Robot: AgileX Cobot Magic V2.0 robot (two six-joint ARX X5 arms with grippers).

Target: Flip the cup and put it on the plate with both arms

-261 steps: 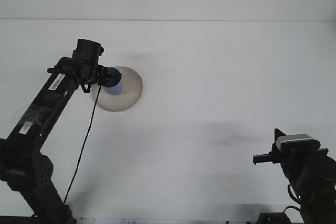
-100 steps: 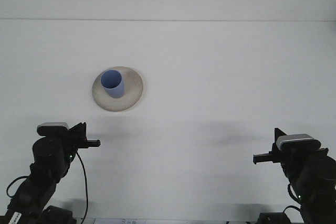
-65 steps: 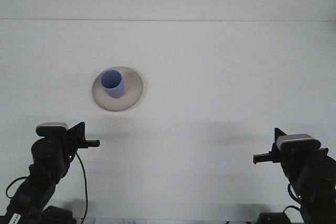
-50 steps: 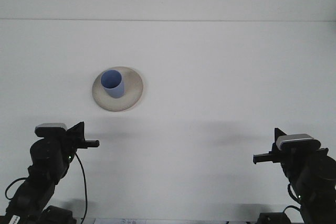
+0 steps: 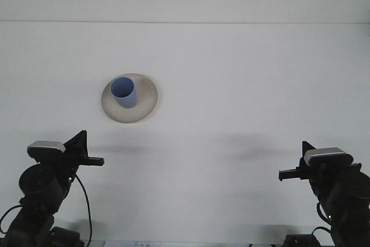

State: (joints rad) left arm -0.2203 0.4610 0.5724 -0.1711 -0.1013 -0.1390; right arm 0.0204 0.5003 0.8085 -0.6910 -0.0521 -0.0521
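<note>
The blue cup (image 5: 124, 91) now stands mouth-up on the beige plate (image 5: 145, 100), well out on the white tabletop (image 5: 243, 85), with nothing touching it. The left claw (image 5: 92, 160), which was at the cup moments ago, has pulled back to the near left corner and has risen; whether it is apart or together cannot be told. The right claw (image 5: 287, 174) has stayed parked at the near right, its state equally unclear. The task looks finished
</note>
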